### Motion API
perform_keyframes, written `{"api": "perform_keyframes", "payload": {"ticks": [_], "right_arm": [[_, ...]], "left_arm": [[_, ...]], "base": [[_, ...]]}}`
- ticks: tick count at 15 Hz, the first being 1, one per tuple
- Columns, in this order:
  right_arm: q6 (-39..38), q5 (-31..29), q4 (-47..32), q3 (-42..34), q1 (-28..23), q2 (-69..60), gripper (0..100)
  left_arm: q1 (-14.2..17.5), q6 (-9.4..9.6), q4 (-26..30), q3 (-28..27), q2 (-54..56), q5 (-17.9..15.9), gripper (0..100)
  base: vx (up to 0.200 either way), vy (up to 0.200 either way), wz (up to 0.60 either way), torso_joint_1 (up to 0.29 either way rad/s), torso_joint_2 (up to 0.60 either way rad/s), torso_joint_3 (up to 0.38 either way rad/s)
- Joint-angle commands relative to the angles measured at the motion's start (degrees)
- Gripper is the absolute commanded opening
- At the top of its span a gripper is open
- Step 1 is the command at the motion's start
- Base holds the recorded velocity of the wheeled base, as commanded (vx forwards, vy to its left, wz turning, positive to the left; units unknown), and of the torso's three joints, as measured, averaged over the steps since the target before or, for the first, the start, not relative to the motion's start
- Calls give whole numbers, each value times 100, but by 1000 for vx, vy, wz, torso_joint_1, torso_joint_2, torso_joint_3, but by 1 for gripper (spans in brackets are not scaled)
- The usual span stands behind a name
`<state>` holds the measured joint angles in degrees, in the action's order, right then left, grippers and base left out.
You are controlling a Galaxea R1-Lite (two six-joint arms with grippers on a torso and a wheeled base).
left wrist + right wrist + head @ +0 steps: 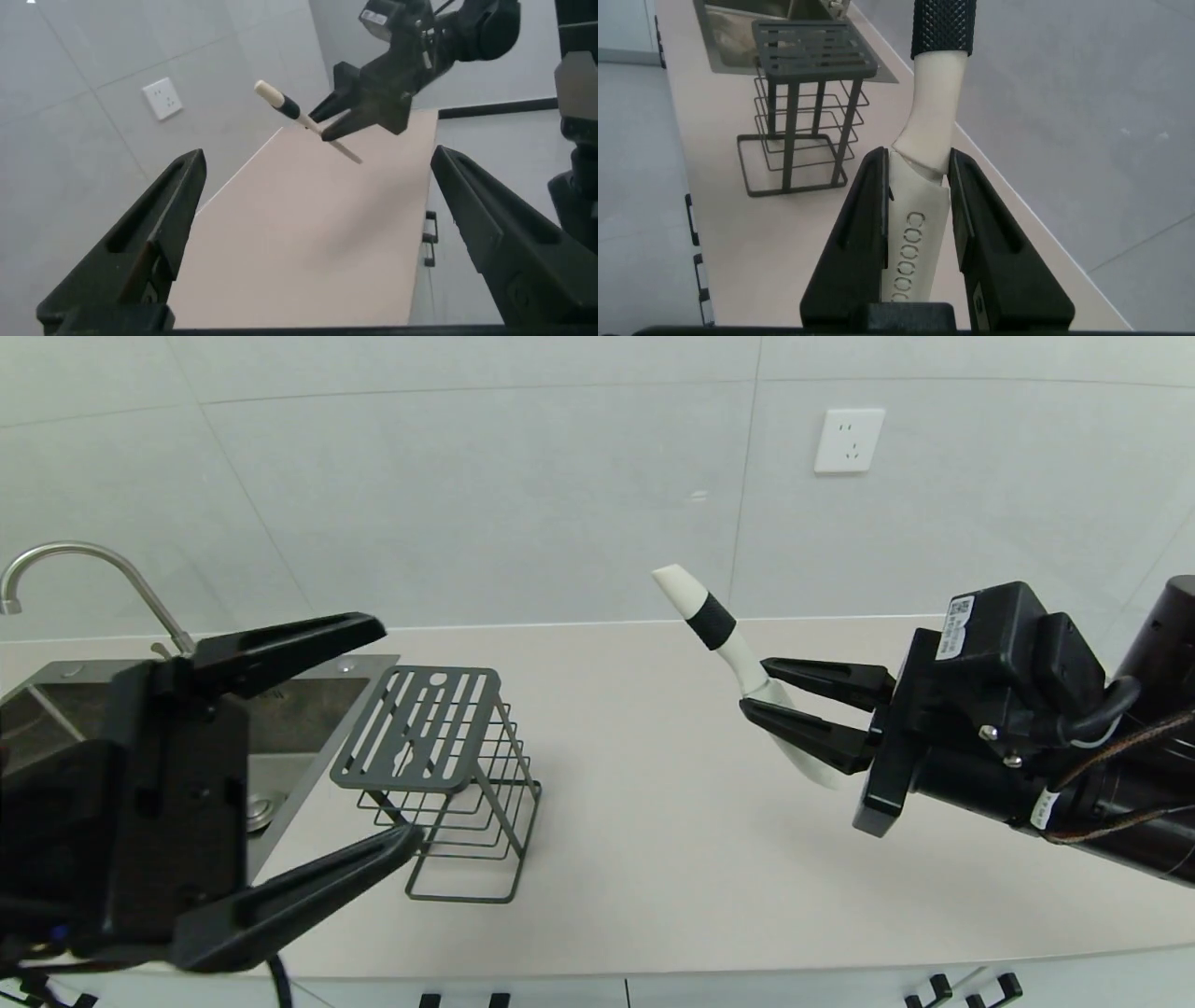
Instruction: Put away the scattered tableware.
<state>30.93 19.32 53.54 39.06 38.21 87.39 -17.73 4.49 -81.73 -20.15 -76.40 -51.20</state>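
**Right gripper is holding a white utensil over the counter**

The right gripper (754, 686) is sitting at 3 o'clock in the head view. Its two black fingers are squeezing a white utensil (711, 621) tight. The utensil is hanging in the air above the pale counter (700, 859) and is not touching it. It is tilting, and its handle end is pointing up toward 11 o'clock. A black bumpy band is going around the handle just past the fingers. In the right wrist view, a row of small holes is showing on the wider part between the fingers.

The left gripper (401, 733) is hanging at 8 o'clock. Its fingers are spreading wide apart, and they are holding nothing.

A dark wire rack (439, 775) with a flat top full of slots is standing on the counter. It is sitting toward 8 o'clock from the utensil and well apart from it. The rack is standing just beside the sink (364, 661). A curved faucet (93, 560) is rising over the sink at 10 o'clock. A white wall socket (848, 441) is sitting on the wall at 1 o'clock.
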Motion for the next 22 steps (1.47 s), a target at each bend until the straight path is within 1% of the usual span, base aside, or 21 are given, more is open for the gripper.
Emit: {"api": "perform_keyframes", "payload": {"ticks": [1,2,3,4,5,7,10,11,13,15,18,20,22], "right_arm": [[10,1,7,5,20,-12,0],[10,1,16,5,38,-29,0],[10,-7,16,5,47,-47,0],[10,-16,16,14,55,-65,0],[10,-25,51,23,82,-65,0],[10,-157,86,23,143,-65,0],[10,-157,86,23,196,-38,0],[10,-157,86,14,214,-47,0],[10,-157,86,14,214,-73,0],[10,-157,86,14,266,-65,0],[1,-157,78,14,328,-47,0],[1,-157,86,23,328,-65,0],[-8,-157,86,14,337,-109,0]], "left_arm": [[-451,-194,-590,-692,-1510,14,100],[-662,-317,-722,-815,-1756,58,100],[-882,-440,-827,-876,-1993,225,100],[-1102,-554,-827,-973,-2230,479,100],[-1242,-598,-827,-1079,-2388,629,100],[-1400,-598,-827,-1404,-2758,682,100],[-1594,-607,-827,-1931,-3083,699,100],[-1602,-616,-827,-2072,-3136,699,100],[-1602,-633,-827,-2177,-3162,699,100],[-1611,-809,-827,-2283,-3162,699,100],[-1673,-1187,-827,-2617,-3162,708,100],[-1769,-1424,-827,-2801,-3171,708,100],[-1840,-1609,-827,-2880,-3171,822,100]], "base": [[0,0,0,0,0,0],[0,0,0,0,0,0],[0,0,0,0,0,0],[0,0,0,0,0,0],[0,0,0,0,0,0],[0,0,0,0,0,0],[0,0,0,0,0,0],[0,0,0,0,0,0],[0,0,0,0,0,0],[0,0,0,0,0,0],[0,0,0,0,0,0],[0,0,0,0,0,0],[0,0,0,0,0,0]]}}
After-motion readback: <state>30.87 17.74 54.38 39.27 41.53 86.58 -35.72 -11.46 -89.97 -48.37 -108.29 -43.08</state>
